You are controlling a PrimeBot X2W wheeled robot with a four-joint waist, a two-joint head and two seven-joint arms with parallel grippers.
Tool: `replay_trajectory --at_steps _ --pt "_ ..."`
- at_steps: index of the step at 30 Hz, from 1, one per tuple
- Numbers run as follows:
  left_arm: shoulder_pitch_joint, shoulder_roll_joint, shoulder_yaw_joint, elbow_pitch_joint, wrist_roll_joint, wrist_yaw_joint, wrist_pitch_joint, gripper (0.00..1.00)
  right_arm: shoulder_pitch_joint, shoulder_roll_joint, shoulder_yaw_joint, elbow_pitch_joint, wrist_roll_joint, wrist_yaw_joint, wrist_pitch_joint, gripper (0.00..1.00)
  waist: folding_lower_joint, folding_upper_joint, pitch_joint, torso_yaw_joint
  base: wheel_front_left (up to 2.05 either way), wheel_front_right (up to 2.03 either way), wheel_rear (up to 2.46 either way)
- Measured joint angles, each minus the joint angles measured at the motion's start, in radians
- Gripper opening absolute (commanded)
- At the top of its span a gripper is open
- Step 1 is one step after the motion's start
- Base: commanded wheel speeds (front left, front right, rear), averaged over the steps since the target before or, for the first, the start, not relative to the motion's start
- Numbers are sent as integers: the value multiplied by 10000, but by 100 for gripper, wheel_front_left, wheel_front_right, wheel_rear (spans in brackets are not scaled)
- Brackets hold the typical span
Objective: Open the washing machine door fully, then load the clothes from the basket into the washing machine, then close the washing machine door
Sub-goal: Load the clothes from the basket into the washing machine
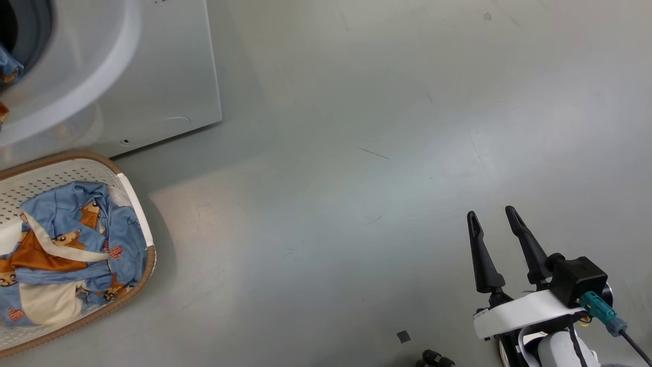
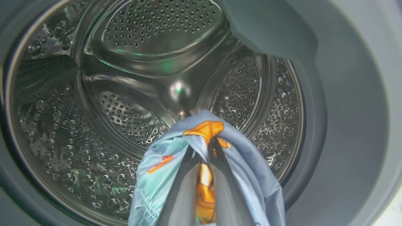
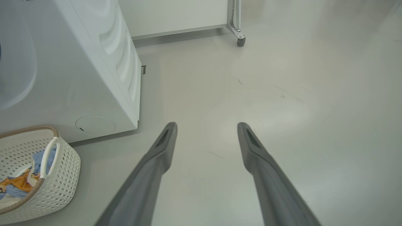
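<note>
My left gripper point(image 2: 205, 141) is shut on a light blue garment with orange print point(image 2: 248, 166), held at the mouth of the washing machine's steel drum point(image 2: 141, 37), inside the grey seal point(image 2: 345, 94). A bit of that blue cloth point(image 1: 7, 66) shows at the opening of the white washing machine point(image 1: 163, 66). The cream basket point(image 1: 147, 239) stands on the floor in front of the machine and holds more blue bear-print clothes point(image 1: 66, 239). Far to the right, my right gripper point(image 1: 490, 213) hangs open and empty over the bare floor. The washing machine door is out of view.
Grey floor spreads to the right of the machine and basket. A white cabinet or cart on a caster wheel point(image 3: 241, 40) stands behind the machine. A small dark square point(image 1: 403, 336) lies on the floor near my base.
</note>
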Motion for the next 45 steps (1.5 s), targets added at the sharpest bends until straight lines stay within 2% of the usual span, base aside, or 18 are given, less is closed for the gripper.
replay_trajectory --at_steps 14,21,37,45 --pt "-2106 546 -276 819 441 -13 -29 0 -374 33 111 -201 -2 0 0 100 -1 0 1383 57 0 0 0" --pt "-2964 585 -244 1191 499 2 -495 0 -598 40 138 -217 0 0 0 100 0 0 1971 99 0 0 0" --pt "-4499 589 -349 1814 715 98 -1244 0 -638 42 169 -207 -2 0 0 100 -1 0 2372 132 0 0 0" --pt "-4601 577 -587 2596 828 96 -1335 0 -662 44 230 -203 -2 0 0 100 -1 0 2532 194 0 0 0"
